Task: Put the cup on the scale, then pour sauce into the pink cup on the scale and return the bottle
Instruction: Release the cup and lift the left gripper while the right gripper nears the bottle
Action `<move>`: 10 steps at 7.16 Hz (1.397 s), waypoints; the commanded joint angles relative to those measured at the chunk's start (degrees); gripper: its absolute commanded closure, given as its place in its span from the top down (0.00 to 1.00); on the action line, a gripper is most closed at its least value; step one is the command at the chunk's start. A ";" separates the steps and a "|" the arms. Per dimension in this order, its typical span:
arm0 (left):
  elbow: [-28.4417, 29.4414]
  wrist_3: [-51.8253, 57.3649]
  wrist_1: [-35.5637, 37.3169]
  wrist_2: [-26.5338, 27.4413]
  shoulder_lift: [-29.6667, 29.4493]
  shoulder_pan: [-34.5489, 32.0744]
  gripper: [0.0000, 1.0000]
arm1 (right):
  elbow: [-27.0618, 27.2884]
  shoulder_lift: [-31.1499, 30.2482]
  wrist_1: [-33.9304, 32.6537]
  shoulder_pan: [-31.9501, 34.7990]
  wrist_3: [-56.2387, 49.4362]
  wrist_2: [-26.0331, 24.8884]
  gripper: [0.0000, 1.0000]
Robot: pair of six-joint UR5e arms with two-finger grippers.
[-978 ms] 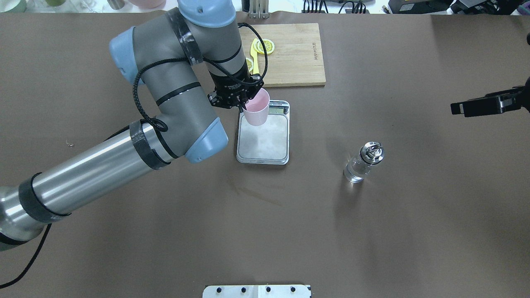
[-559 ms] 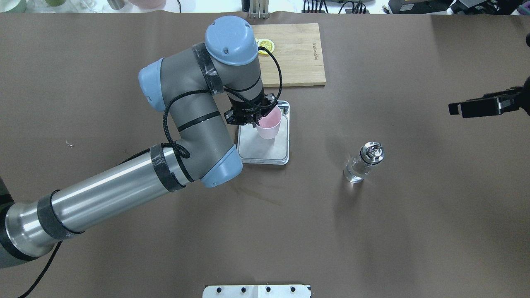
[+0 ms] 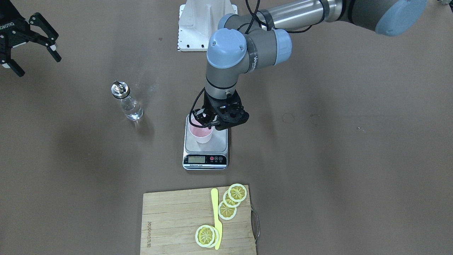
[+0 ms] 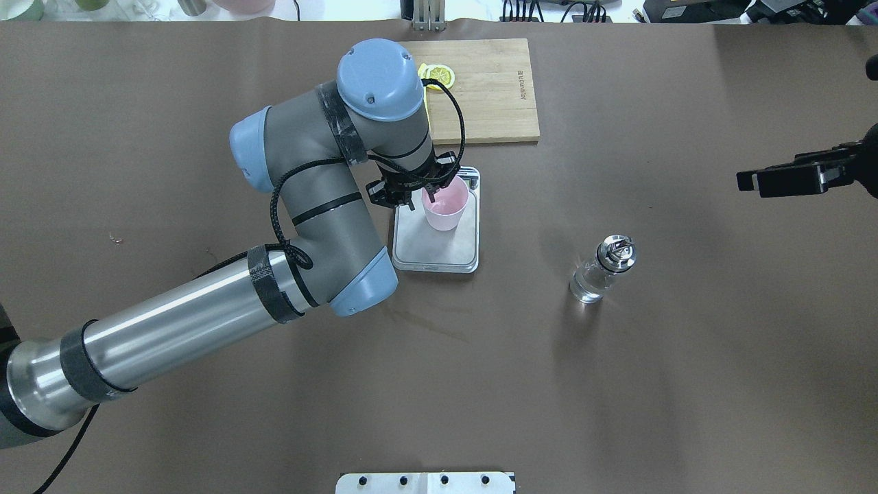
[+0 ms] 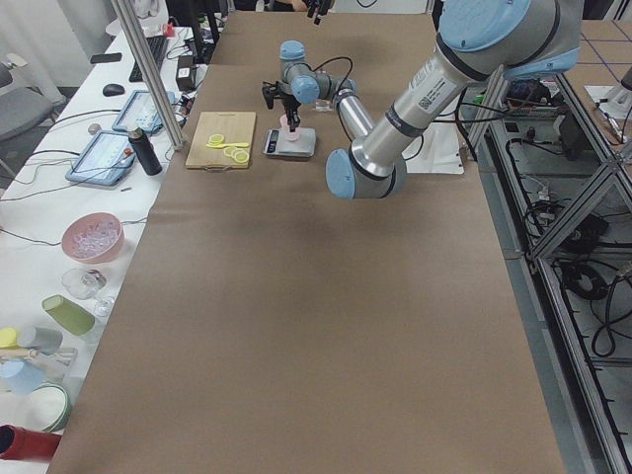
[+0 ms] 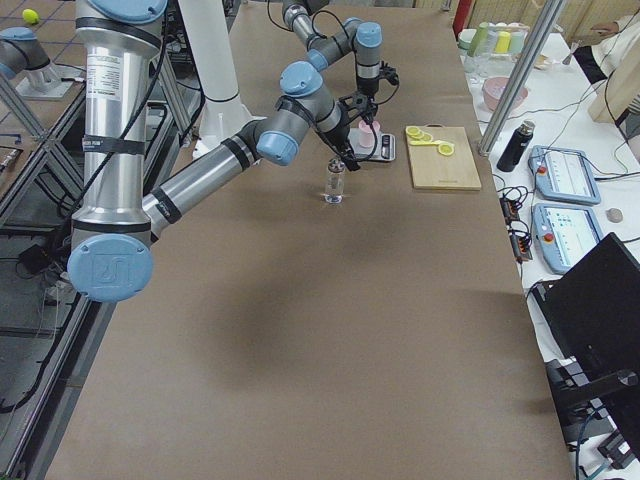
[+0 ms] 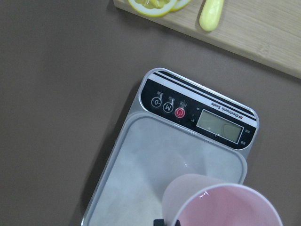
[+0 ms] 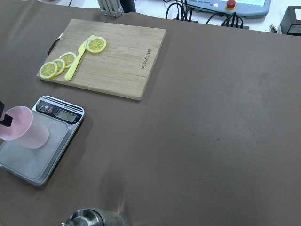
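Note:
My left gripper (image 4: 420, 195) is starting to open at the rim of the pale pink cup (image 4: 446, 207), on the cup's left side. The cup (image 3: 201, 133) is upright over the scale's steel platform (image 4: 435, 241), at its display end. I cannot tell whether its base touches the platform. The left wrist view shows the cup (image 7: 221, 205) above the scale (image 7: 188, 106). The glass bottle (image 4: 602, 272) with the metal spout stands alone on the table to the scale's right. My right gripper (image 3: 38, 64) is open and empty, far right and raised, well away from the bottle (image 3: 127, 102).
A wooden cutting board (image 4: 490, 89) with lemon slices (image 3: 231, 200) and a yellow knife (image 3: 216, 216) lies just beyond the scale. The robot's base plate (image 4: 425, 483) is at the near table edge. Brown table surface (image 4: 686, 343) lies around the bottle.
My left arm has carried the cup from the scale's far-left corner to over the platform and lowered it. The right gripper has drifted slightly left. The bottle has not moved.

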 commanded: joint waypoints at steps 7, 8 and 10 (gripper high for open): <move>-14.74 6.79 8.10 -6.00 6.99 -6.29 0.99 | 4.04 -11.57 16.11 -19.14 11.08 -21.75 1.00; -14.74 6.79 8.10 -6.00 7.07 -6.29 0.99 | 4.92 -12.02 16.12 -24.22 13.37 -27.09 1.00; -14.83 6.88 8.01 -6.00 7.69 -6.20 0.99 | 5.63 -14.46 16.12 -33.36 14.36 -36.40 1.00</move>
